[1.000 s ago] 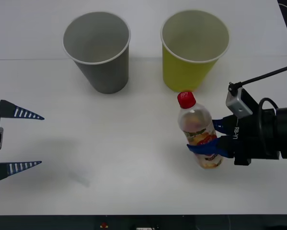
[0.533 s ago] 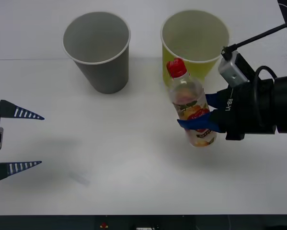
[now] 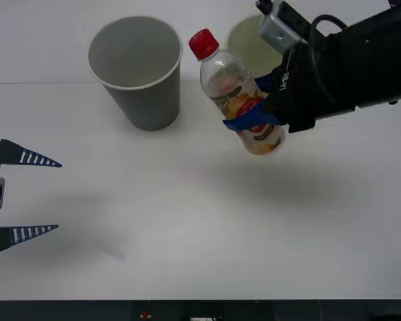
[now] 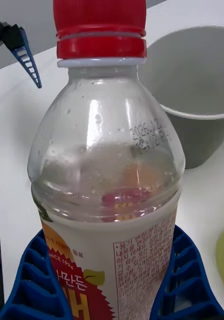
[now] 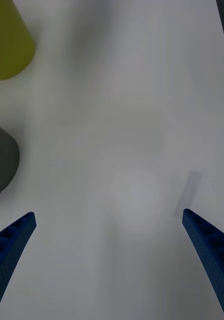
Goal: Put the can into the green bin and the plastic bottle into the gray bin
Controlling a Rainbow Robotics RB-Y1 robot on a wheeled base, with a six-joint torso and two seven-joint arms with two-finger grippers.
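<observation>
My right gripper [image 3: 254,119] is shut on the plastic bottle [image 3: 235,90], a clear one with a red cap and an orange label, held in the air and tilted. The bottle hangs between the gray bin [image 3: 137,70] and the green bin [image 3: 244,41], which my right arm partly hides. In the right wrist view the bottle [image 4: 109,175] sits between the blue fingers [image 4: 34,280], with the gray bin [image 4: 194,117] behind it. My left gripper [image 3: 13,197] is open at the table's left edge, holding nothing. The can is out of view.
The white table [image 3: 187,221] lies bare in front of the two bins. The left wrist view shows the sides of the green bin [image 5: 9,45] and the gray bin [image 5: 1,160] and a faint mark on the table [image 5: 189,192].
My right gripper has lifted the bottle off the table and carried it up and to the left, from in front of the green bin toward the gray bin. The left arm has stayed still.
</observation>
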